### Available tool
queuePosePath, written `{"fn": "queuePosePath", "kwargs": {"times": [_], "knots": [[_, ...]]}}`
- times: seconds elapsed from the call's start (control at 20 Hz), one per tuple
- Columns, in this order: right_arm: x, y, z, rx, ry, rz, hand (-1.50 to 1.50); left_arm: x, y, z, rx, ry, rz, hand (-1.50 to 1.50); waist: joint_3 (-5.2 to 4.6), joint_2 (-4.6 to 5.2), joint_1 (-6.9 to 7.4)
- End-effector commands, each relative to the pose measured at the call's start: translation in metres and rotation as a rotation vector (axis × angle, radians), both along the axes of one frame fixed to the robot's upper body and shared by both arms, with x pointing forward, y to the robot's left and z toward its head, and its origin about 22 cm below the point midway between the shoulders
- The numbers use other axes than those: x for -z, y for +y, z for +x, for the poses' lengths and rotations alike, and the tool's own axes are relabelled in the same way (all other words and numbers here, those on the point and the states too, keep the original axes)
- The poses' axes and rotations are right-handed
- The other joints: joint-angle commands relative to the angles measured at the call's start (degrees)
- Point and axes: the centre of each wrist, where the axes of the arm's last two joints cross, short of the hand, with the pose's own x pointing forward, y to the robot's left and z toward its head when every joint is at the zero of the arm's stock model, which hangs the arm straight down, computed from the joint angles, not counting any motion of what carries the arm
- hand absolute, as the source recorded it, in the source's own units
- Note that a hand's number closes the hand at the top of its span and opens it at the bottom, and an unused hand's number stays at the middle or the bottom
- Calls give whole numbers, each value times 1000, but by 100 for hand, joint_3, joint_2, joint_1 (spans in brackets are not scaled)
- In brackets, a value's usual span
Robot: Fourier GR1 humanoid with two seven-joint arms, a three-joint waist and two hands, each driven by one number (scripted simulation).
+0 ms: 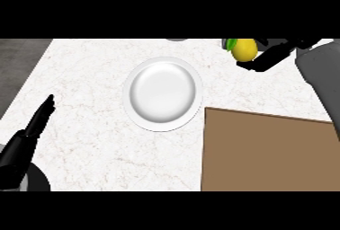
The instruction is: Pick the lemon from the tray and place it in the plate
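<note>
One white marbled tabletop (pixel 93 148) | brown flat tray (pixel 272 152) bare | white round plate (pixel 163 93) unfilled | your right robot hand (pixel 266 56) curled round yellow lemon (pixel 243 49), far of plate | left robot hand (pixel 36 121) straight-fingered | risk: releasing early rolls it off-plate.

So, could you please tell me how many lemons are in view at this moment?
1. The lemon is up at the far right of the counter, in the right hand, off the brown tray and beside the white plate. No other shows.
</note>
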Motion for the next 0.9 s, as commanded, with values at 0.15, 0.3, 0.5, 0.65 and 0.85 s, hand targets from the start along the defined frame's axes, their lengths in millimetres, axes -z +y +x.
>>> {"fn": "queuePosePath", "kwargs": {"times": [0.15,0.3,0.5,0.65,0.85], "knots": [[5,82,12,-151,74,8,150,34,14,-10,-84,61,-11,0,-227,-16,-224],[-7,124,15,-157,112,-3,150,32,0,-8,-62,62,-42,0,-229,-5,-208],[15,154,11,-187,170,-59,150,34,7,-1,-92,48,-18,0,-231,9,-323],[44,176,3,-191,197,-134,150,25,8,-5,-101,47,-41,0,-226,-11,-314],[62,226,-15,-208,217,-186,150,29,13,-7,-108,52,-34,0,-230,-8,-342]]}}
